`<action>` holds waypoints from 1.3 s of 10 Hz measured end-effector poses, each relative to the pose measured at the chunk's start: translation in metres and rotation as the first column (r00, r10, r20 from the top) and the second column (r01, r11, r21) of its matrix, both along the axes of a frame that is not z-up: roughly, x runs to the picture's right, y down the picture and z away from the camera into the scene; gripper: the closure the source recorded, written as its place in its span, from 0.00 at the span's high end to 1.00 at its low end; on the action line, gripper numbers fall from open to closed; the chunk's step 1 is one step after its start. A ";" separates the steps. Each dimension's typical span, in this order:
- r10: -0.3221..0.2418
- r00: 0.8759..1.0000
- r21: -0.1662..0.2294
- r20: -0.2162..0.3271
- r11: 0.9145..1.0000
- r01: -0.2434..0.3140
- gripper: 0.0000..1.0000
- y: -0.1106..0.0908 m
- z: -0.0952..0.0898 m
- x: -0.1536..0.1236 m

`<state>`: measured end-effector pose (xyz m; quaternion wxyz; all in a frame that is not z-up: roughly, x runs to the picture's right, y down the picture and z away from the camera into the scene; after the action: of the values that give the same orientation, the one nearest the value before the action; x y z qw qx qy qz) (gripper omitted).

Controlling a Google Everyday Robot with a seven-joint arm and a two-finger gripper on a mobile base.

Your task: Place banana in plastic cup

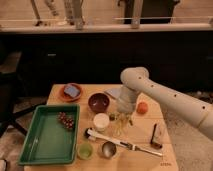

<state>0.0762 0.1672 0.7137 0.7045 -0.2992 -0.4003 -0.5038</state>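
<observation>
A slim pale yellow shape shows at the tip of my gripper, right of the white cup. My gripper (122, 117) points down well above a dark green vegetable and hides part of it. The plastic cup (85, 150), small and light green, stands near the table's front edge, left of the shiny metal cup (108, 148) and well to the front left of the gripper.
A green tray (42, 142) with grapes (66, 120) fills the left. A white cup (101, 121), brown bowl (98, 102), orange plate with a blue sponge (71, 91), an orange ball (142, 107), a long-handled brush (120, 142) and a brown bar (159, 135) also lie on the table.
</observation>
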 end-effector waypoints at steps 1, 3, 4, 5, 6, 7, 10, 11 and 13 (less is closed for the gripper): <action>0.006 1.000 0.000 0.012 1.000 -0.006 0.00 0.000 -0.003 -0.001; 0.007 1.000 0.003 0.015 1.000 -0.007 0.00 -0.001 -0.002 -0.003; 0.007 1.000 0.003 0.015 1.000 -0.007 0.00 -0.001 -0.003 -0.002; 0.008 1.000 0.002 0.013 1.000 -0.008 0.00 0.000 -0.003 -0.002; 0.008 1.000 0.002 0.014 1.000 -0.008 0.00 0.000 -0.003 -0.002; 0.010 1.000 0.000 0.023 1.000 -0.010 0.00 0.000 -0.003 -0.004; 0.022 0.995 -0.011 0.097 1.000 -0.021 0.00 0.010 -0.005 -0.028; 0.010 0.991 -0.017 0.131 1.000 -0.008 0.00 0.015 -0.007 -0.046; -0.006 0.984 -0.022 0.175 1.000 0.010 0.00 0.019 -0.009 -0.070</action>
<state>0.0067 0.1866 0.7048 0.6611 -0.2633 -0.4653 -0.5263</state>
